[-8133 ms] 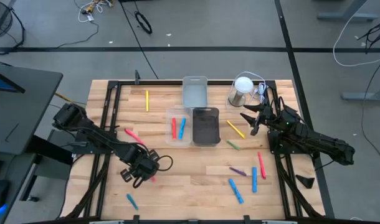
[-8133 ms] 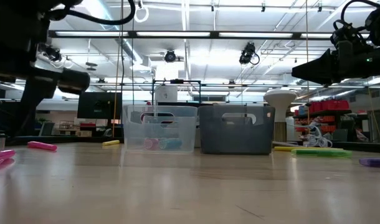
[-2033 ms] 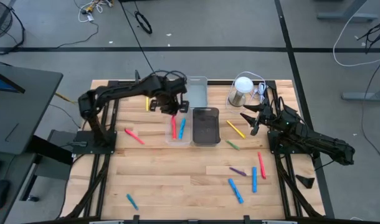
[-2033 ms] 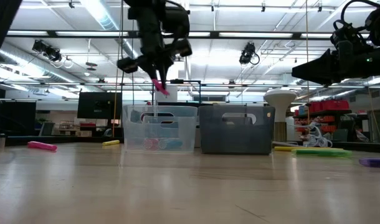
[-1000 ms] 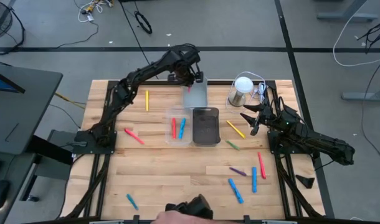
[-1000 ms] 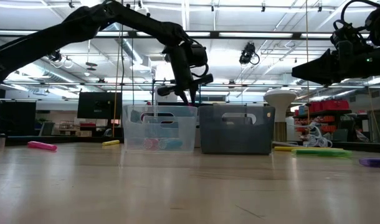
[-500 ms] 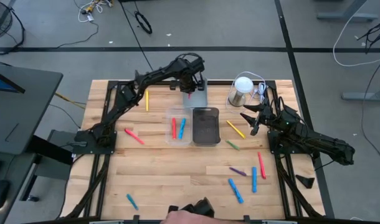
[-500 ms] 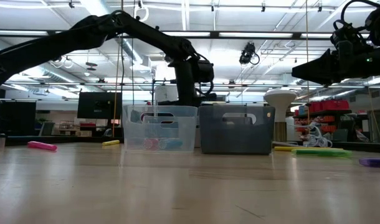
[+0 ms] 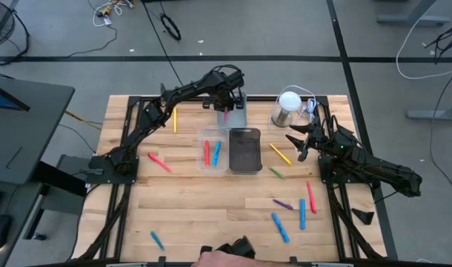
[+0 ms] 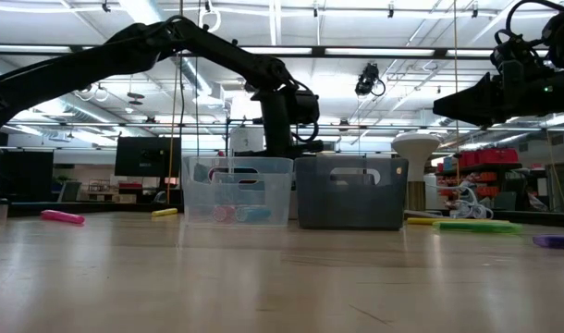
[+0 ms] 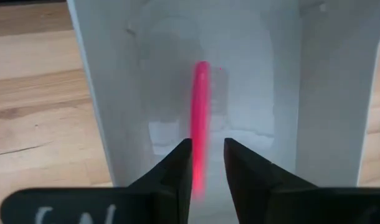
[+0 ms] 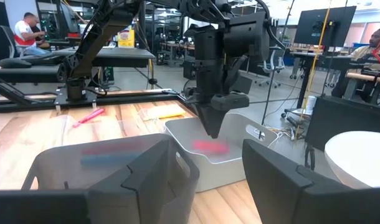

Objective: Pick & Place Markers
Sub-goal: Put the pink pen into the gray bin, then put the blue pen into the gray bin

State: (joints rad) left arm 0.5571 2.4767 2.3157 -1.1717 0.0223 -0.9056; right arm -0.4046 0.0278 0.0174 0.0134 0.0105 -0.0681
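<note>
My left gripper (image 9: 226,106) hangs over the light grey bin (image 9: 238,119) at the table's far middle, pointing down, its fingers (image 11: 177,165) a little apart. A pink marker (image 11: 200,106) shows blurred between and beyond them, inside the bin; the right wrist view has it (image 12: 210,146) below the fingertips, clear of them. A red (image 9: 207,152) and a blue marker (image 9: 216,151) lie in the clear bin (image 9: 211,167). More markers lie scattered on the table, several at the near right (image 9: 302,213). My right gripper (image 9: 296,141) waits open at the right.
A dark bin (image 9: 244,150) stands beside the clear one. A metal cup with a white lid (image 9: 287,107) is at the far right. Loose markers lie at the left, yellow (image 9: 175,119), pink (image 9: 159,162) and blue (image 9: 157,239). A person's hand (image 9: 222,257) shows at the near edge.
My left gripper has sunk toward the light grey bin and then kept still. The pink marker, which stuck out below its fingertips a second ago, now shows loose under them inside the bin.
</note>
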